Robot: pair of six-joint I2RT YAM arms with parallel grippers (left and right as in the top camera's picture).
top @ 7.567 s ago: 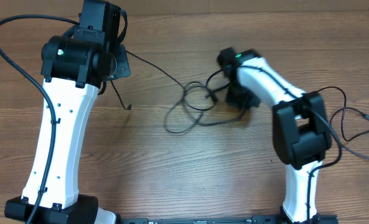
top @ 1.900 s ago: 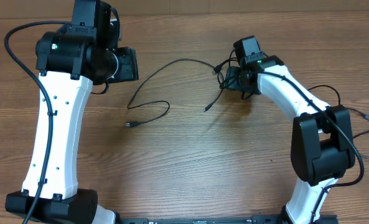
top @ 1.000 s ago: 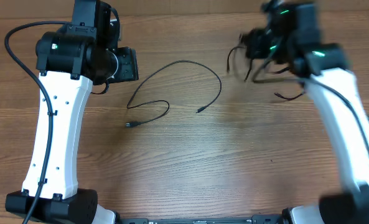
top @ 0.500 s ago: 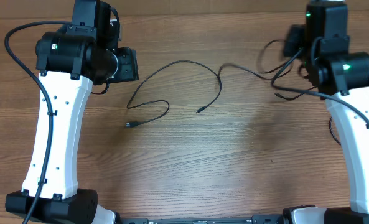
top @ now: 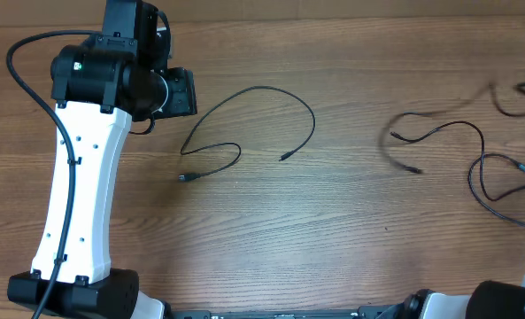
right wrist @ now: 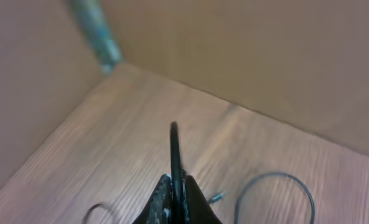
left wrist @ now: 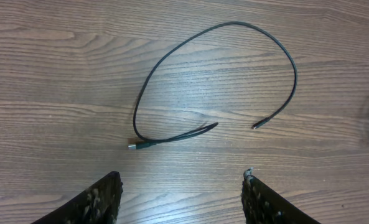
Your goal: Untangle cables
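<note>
left pincer (left wrist: 182, 177) apart, loose cable (left wrist: 234, 23) ahead, right pincer (right wrist: 175, 182) clamped on second cable (right wrist: 173, 143)

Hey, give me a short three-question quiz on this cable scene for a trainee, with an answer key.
1. True or false: the left gripper grips the looped cable.
2. The right gripper is: A open, B shut on a thin cable, C out of every view.
3. In the overhead view, does the looped cable touch the right-hand cable?
Key: 1 false, it is open and clear of the cable; 2 B; 3 no, they lie apart.
</note>
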